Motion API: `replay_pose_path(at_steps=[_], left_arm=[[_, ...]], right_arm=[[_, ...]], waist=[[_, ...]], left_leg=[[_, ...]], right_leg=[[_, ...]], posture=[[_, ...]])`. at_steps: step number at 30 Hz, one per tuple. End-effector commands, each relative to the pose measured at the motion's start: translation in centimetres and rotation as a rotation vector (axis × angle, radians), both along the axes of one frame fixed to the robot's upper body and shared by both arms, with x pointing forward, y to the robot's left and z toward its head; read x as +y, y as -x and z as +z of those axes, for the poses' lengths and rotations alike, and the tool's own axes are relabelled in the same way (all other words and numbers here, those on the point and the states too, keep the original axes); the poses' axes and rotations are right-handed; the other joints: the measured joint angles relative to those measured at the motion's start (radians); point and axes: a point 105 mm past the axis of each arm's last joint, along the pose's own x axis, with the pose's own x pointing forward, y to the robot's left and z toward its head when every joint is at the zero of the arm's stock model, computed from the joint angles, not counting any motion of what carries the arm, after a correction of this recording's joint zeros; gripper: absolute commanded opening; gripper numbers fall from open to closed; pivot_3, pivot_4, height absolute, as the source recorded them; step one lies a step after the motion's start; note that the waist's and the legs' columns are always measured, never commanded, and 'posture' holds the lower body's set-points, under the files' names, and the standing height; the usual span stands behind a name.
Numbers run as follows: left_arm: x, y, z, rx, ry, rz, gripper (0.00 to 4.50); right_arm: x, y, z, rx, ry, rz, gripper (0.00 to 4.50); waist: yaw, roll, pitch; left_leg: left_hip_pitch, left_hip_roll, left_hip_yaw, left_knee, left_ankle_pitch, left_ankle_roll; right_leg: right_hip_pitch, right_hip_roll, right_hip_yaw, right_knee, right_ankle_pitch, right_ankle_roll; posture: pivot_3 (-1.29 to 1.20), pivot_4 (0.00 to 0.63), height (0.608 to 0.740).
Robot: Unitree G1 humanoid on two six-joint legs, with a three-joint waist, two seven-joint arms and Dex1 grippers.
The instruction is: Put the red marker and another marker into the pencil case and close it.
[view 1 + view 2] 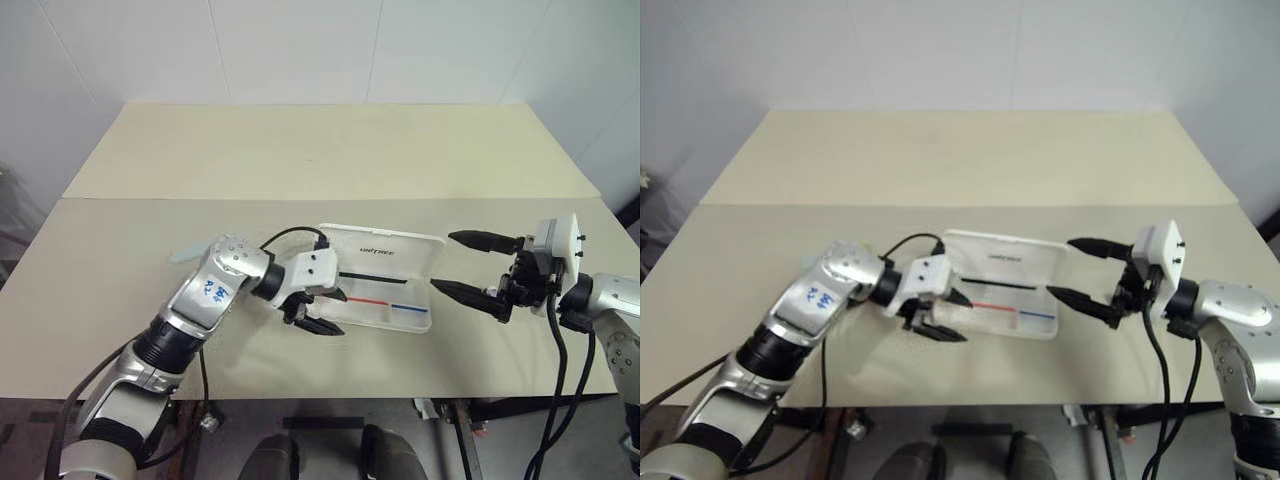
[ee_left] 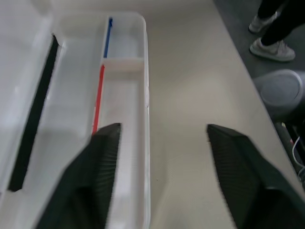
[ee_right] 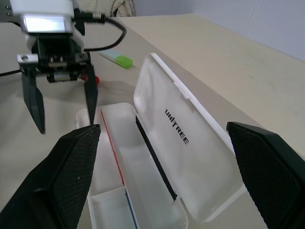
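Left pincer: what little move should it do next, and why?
Probably lift away and swing toward the light green marker. The left pincer is open and empty over the pencil case, whose lid stands open, while that marker lies on the table outside it.

The pencil case (image 1: 385, 290) is lying open near the front edge of the table. It is a flat white plastic case with rounded corners. Its lid (image 3: 186, 138) is standing tilted back on the far side, showing a small black logo inside. The tray is showing a thin red and blue stripe (image 2: 98, 98) and a small divider.

The light green marker (image 3: 118, 59) is lying flat on the table, apart from the case.

A bit of the red marker (image 3: 96, 79) is showing beside the case's end; its pose is unclear.
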Motion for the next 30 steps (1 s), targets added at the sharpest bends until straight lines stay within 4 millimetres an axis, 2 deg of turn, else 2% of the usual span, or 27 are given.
replay_pose_path(at_steps=[1,2,8,13,14,17,19,23,30], left_arm=[[1.9,-0.2,2.3,-0.03,0.1,0.061,4.29],[2.6,-0.2,2.8,-0.037,0.126,0.079,4.48],[7.8,0.7,4.5,0.022,0.178,0.252,4.48],[14.0,1.0,3.8,0.042,0.024,0.507,4.48],[15.9,0.8,3.3,0.035,-0.046,0.577,4.48],[19.6,0.6,2.2,0.011,-0.217,0.698,4.48],[20.6,0.5,1.4,0.016,-0.278,0.72,4.48],[20.8,0.4,-0.2,0.03,-0.399,0.663,4.48],[17.5,-1.6,-1.8,0.031,-0.358,0.584,4.48]], right_arm=[[0.4,0.1,1.1,-0.036,-0.009,0.043,4.5],[0.4,0.1,1.2,-0.042,-0.009,0.05,4.5],[1.5,0.5,2.5,-0.09,0.011,0.15,4.5],[4.2,1.2,3.7,-0.143,0.035,0.297,4.5],[4.9,1.4,4.0,-0.155,0.04,0.334,4.5],[6.0,1.6,4.4,-0.172,0.046,0.401,4.5],[6.6,1.8,4.6,-0.175,0.044,0.439,4.5],[7.3,2.1,4.5,-0.169,0.052,0.478,4.5],[7.2,2.2,4.1,-0.163,0.048,0.452,4.5]], waist=[[-0.001,0.0,0.0],[-0.001,0.0,0.0],[-0.003,0.0,0.0],[-0.007,0.0,0.0],[-0.007,0.0,0.0],[-0.011,0.001,0.0],[-0.004,0.001,0.0],[0.005,0.001,0.001],[0.002,0.001,0.0]], left_leg=[[0.0,0.0,0.0,0.0,0.0,0.0],[0.0,0.0,0.0,0.0,0.0,0.0],[0.001,0.001,0.0,0.0,0.0,-0.001],[0.001,0.001,0.001,-0.001,0.0,-0.003],[0.001,0.002,0.001,-0.001,0.0,-0.003],[0.001,0.002,0.001,-0.001,-0.001,-0.003],[0.001,0.002,0.001,-0.002,-0.002,-0.002],[0.0,0.002,0.001,-0.002,-0.003,-0.002],[-0.006,0.0,0.007,-0.002,-0.002,-0.004]], right_leg=[[0.0,0.0,0.0,0.0,0.0,0.0],[0.0,0.0,0.0,0.0,0.0,0.0],[0.0,0.0,0.0,0.0,0.0,0.0],[0.0,0.001,0.0,0.0,0.0,0.0],[0.0,0.001,0.0,0.0,0.0,-0.001],[-0.001,0.001,0.0,0.0,-0.001,-0.001],[-0.002,0.001,0.0,0.0,-0.001,-0.002],[-0.002,0.001,0.0,-0.001,-0.001,-0.002],[-0.01,0.001,0.001,0.002,-0.001,-0.002]], posture=[[0.0,0.15,0.74],[0.0,0.15,0.74],[0.0,0.15,0.74],[0.0,0.15,0.74],[0.0,0.15,0.74],[0.0,0.15,0.74],[0.0,0.15,0.74],[0.0,0.15,0.74],[0.0,0.15,0.74]])
